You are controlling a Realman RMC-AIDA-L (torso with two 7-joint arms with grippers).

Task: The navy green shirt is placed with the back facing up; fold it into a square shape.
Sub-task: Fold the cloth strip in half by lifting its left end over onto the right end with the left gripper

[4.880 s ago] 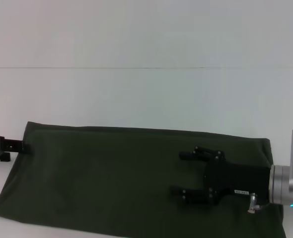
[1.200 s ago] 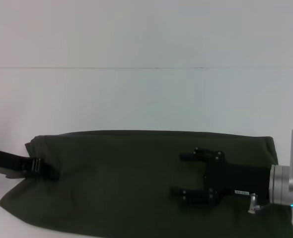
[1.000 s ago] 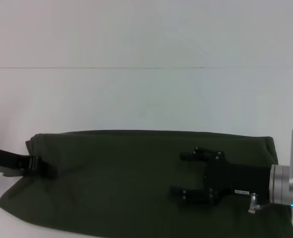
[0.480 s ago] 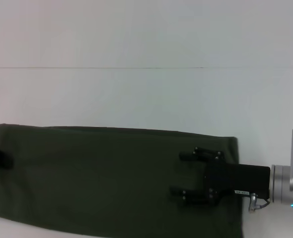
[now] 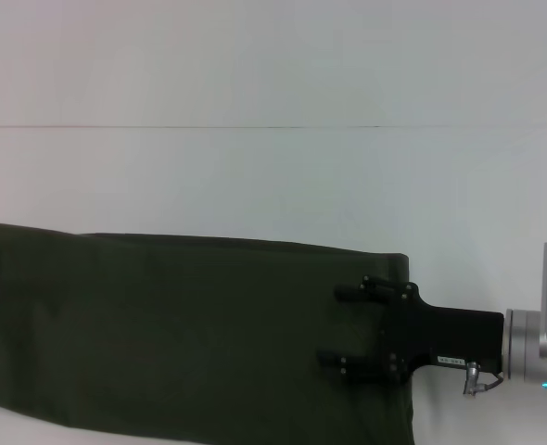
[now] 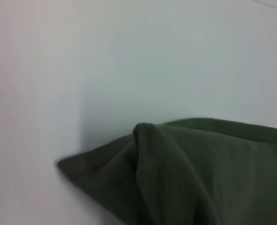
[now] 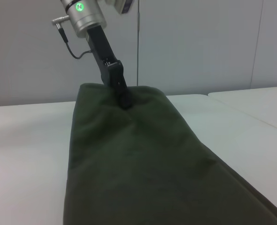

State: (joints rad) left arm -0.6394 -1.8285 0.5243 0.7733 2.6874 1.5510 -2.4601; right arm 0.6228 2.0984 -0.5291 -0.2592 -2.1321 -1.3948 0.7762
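My left gripper [image 7: 124,101], clenched on the shirt [image 5: 190,343], has dragged it leftward under my released right gripper [image 5: 343,324], misaligning the fold.

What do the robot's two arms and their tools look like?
The right tool is matte black: a flat body, two blunt fingers with small screws, a white label. Its wrist is a silver cylinder with a cyan light and a short cable. The left tool is black and slim, under a silver wrist with a green light and a thin cable.
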